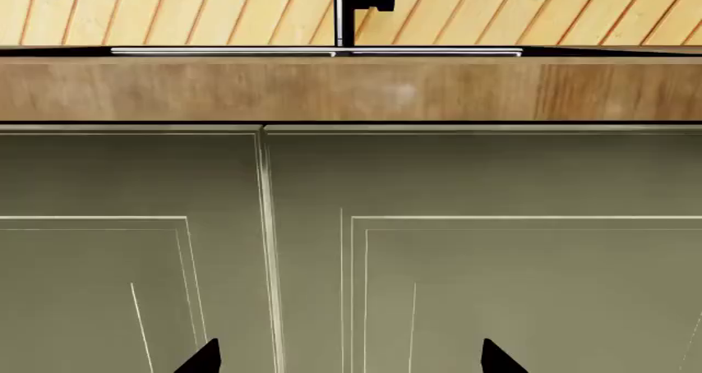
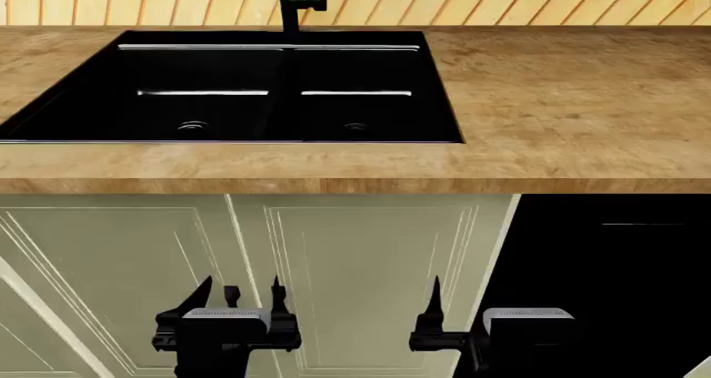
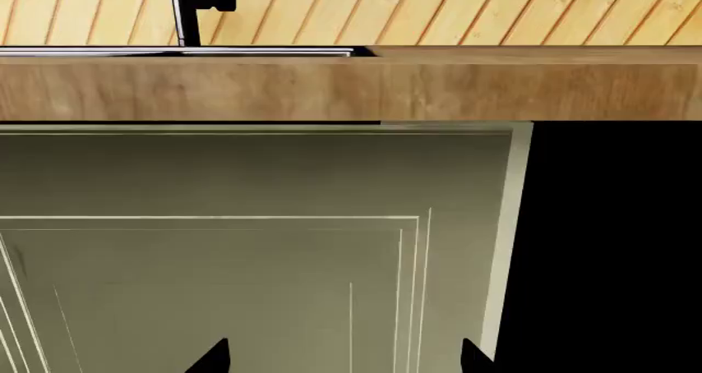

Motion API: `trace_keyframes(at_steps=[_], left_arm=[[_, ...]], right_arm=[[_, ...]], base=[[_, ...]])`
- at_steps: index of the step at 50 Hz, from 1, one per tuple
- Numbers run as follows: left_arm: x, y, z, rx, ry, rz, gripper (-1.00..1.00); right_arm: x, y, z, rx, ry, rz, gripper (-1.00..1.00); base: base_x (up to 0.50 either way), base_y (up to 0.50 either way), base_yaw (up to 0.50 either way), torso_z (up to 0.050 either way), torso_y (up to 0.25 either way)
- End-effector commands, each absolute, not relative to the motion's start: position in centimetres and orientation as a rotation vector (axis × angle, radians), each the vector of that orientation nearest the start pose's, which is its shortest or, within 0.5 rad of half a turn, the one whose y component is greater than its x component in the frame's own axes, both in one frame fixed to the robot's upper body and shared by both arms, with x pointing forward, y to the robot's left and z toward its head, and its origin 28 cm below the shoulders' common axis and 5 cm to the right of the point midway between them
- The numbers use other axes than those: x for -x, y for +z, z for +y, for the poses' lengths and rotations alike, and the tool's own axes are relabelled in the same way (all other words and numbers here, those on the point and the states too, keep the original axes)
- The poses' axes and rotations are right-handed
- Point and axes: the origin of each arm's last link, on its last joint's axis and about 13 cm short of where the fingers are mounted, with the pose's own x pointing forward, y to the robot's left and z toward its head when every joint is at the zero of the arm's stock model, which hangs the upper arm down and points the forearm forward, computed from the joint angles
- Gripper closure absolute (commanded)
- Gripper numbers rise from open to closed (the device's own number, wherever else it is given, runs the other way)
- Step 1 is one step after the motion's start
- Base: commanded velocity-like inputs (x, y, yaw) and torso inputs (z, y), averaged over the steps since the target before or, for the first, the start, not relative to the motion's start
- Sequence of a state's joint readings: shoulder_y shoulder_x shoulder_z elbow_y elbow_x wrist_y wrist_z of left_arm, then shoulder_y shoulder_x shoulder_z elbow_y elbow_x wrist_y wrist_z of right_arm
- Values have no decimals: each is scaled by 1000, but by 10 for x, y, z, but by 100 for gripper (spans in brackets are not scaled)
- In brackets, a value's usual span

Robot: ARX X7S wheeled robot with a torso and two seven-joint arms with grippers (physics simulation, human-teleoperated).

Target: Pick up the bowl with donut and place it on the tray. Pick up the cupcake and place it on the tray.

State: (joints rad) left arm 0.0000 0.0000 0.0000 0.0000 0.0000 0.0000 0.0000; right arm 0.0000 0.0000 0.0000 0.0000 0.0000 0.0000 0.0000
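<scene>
Wooden countertop (image 2: 578, 103) with black sink (image 2: 239, 87) overhangs cabinet doors (image 2: 333, 270) facing both empty, spread-apart end effectors, left (image 2: 239, 299) and right (image 2: 467, 311).

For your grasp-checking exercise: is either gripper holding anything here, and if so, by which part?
Nothing is held. The left gripper and right gripper are both open and empty, low in front of the cabinet doors, below the countertop.

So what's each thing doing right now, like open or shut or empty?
Left gripper: open, empty, low in front of the cabinet doors.
Right gripper: open, empty, also below the counter.
Sink: both basins empty.
Faucet: no water running.
Cabinet doors: shut.
Counter: bare where it shows.
Bowl, donut, cupcake and tray: not in view.
</scene>
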Motion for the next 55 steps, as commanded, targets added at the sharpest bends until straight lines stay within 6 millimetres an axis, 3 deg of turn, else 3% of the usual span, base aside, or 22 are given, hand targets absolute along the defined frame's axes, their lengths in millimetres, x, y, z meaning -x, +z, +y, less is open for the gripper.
trace_keyframes(at_steps=[1,12,55], left_arm=[[-211,13,206,1,1,-1,-100],[-212,13,207,2,3,1,-100],[-210,15,205,0,1,-1,-100]], right_arm=[[-211,12,-97,2,2,-1,-100],[-217,6,-99,2,6,6,-100],[-207,11,-97,-10,9,14,-100]], base=[[0,0,0,0,0],[0,0,0,0,0],[-9,-500,0,0,0]])
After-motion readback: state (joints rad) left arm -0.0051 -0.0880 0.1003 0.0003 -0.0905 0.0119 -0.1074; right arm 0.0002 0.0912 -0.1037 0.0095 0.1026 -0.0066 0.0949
